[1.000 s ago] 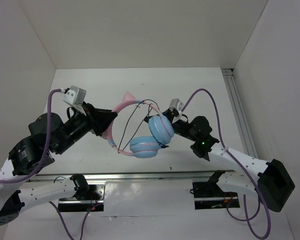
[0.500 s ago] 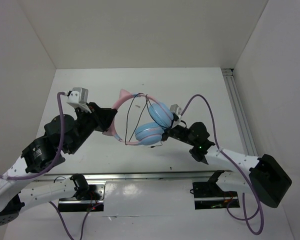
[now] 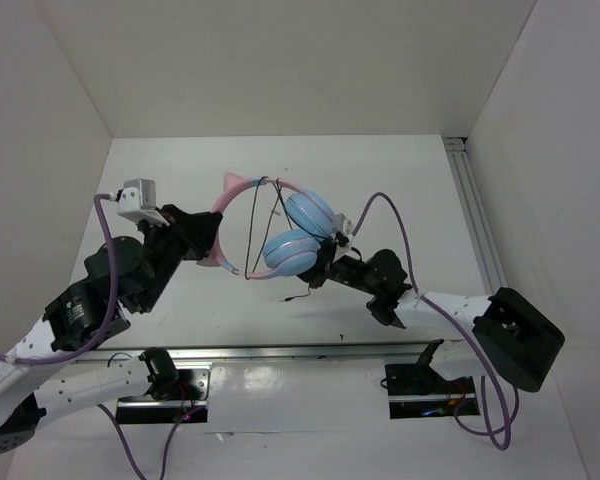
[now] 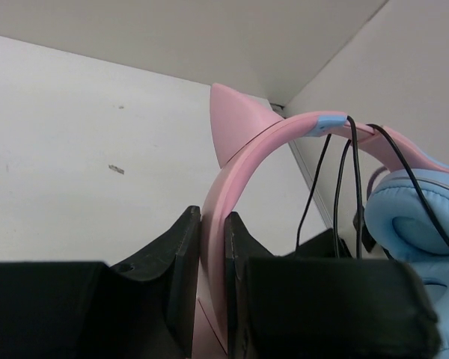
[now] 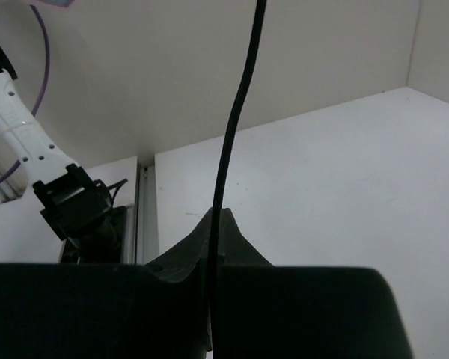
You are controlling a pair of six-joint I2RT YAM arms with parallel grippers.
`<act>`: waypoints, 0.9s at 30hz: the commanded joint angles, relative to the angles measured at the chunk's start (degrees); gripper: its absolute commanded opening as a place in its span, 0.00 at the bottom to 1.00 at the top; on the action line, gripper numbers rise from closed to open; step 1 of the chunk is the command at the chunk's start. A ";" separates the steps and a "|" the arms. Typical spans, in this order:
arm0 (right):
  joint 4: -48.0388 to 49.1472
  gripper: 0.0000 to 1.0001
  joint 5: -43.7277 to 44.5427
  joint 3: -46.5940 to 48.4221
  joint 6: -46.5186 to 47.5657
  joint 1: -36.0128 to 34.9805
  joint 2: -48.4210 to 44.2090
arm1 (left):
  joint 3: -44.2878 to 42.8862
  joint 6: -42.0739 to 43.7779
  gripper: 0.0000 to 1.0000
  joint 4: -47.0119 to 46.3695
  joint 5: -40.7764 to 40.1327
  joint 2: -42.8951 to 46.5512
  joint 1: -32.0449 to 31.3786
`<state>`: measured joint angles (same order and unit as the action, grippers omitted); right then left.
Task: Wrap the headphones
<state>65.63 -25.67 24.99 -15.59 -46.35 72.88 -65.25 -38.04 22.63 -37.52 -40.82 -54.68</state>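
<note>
White walls [image 3: 280, 60] box in a white tabletop [image 3: 400, 180] in the overhead view. The headphones [image 3: 290, 252] hang in the air above it, around the middle of the frame, resting on nothing. The left gripper [image 3: 216, 248] has the pink headband [image 3: 232, 195] by the left side of its arch. The right gripper [image 3: 322, 272] sits just below and right of the two blue ear cups [image 3: 310, 212]. We count a few passes of the thin black cord [image 3: 252, 235] looped across the headband, plus a short tail dangling under the lower cup. The purple cables [image 3: 405, 215] belong to the arms, not to the job.

Left wrist view: jaws clenched on the headband, with the pink band sandwiched flat between both fingers [image 4: 181, 254]. The cat ear [image 4: 236, 123] pokes up just above them. Three cord strands cross the band at upper right, next to a blue cup.

Right wrist view: jaws pinched together on the cord, which runs straight up out of the fingertips and off the top of the frame.

So we reckon we're mid-wrap. The next move, as we see it, calls for the right arm to carry the cord around the band for one more turn under tension while the left holds the band steady. Any slack could let the loops slide off.

Containers: we don't spot a single one in any view.
</note>
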 commanded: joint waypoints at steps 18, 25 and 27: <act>14.17 0.11 0.28 -0.04 -4.17 -5.42 6.66 | 2.50 -11.09 0.00 -20.43 -16.81 -1.72 0.01; 17.43 0.09 -3.06 2.51 -6.82 -5.95 9.82 | 3.64 -12.50 0.00 -20.96 -15.82 -4.45 0.01; 18.21 0.09 -3.07 2.52 -7.34 -7.08 10.44 | 3.64 -10.92 0.00 -21.67 -16.88 -5.05 0.01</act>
<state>73.25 -26.68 25.56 -21.65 -51.94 82.41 -60.71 -46.13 11.46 -51.88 -46.37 -54.87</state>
